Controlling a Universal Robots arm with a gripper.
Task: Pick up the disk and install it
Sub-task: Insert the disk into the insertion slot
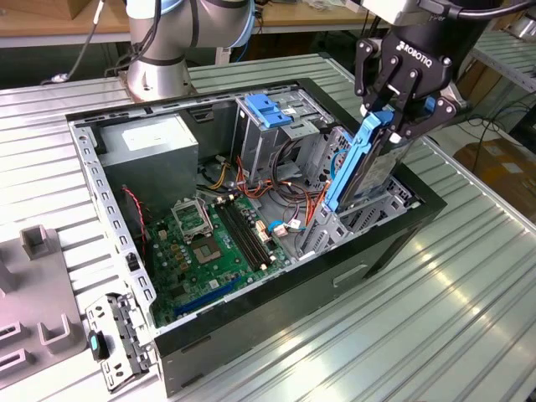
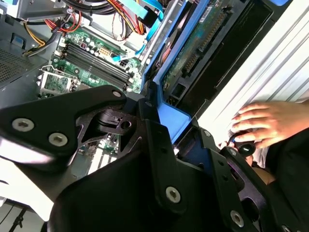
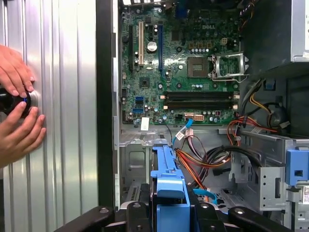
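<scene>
One disk [image 1: 381,172]: on edge, tilted, lower end at the bay [image 1: 356,219] in the case [image 1: 276,297].
Jaws: my gripper [image 1: 392,119] clamped across its upper end, on the blue rails [image 1: 350,172].
Handling: stiff, probably dense, shock-sensitive; circuit side exposed, so grip rails only.
Room: bay walls close either side; cables [image 1: 293,191] near; a hand [image 3: 17,135] on the table [image 3: 63,96] outside.

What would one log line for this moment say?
tool: shut on disk | disk: tilted on edge, lower end at drive cage | computer case: open | hand: on table beside case
</scene>
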